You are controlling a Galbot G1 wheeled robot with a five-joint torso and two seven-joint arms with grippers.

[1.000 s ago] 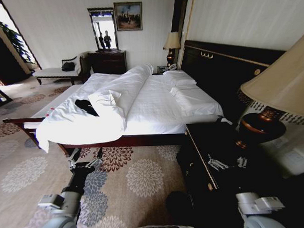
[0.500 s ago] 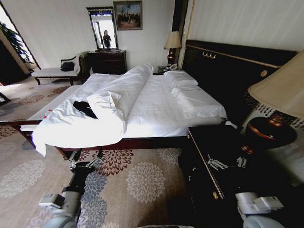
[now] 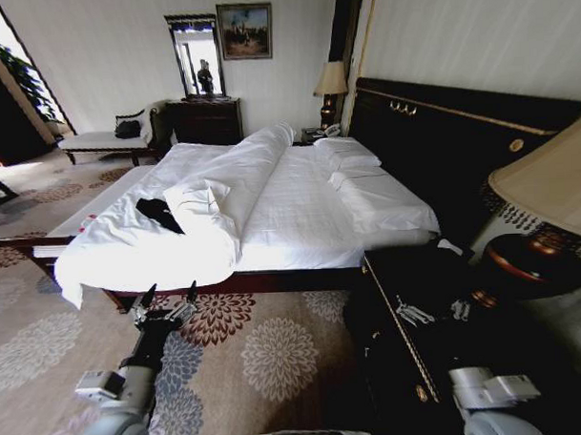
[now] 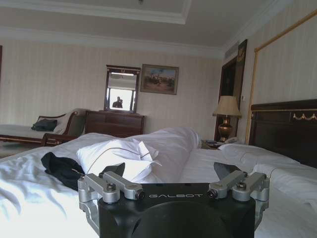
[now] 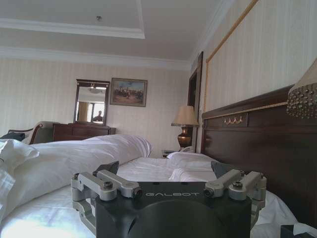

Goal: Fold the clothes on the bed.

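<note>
Clothes (image 3: 161, 212) on bed (image 3: 300, 217), well beyond open left claw (image 3: 164, 295).

Small black soft-fabric T-shirt (image 3: 161, 213), crumpled, seemingly unfolded, near the foot of the large white-duvet bed (image 3: 300, 212), beside the bunched duvet

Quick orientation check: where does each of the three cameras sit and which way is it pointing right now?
Head: high, looking down at the bed, T-shirt; left gripper open over carpet.
Left wrist: behind the left gripper, facing T-shirt, duvet.
Right wrist: behind the open right gripper, facing pillows, headboard.
Shared: the bed, mirror.
</note>
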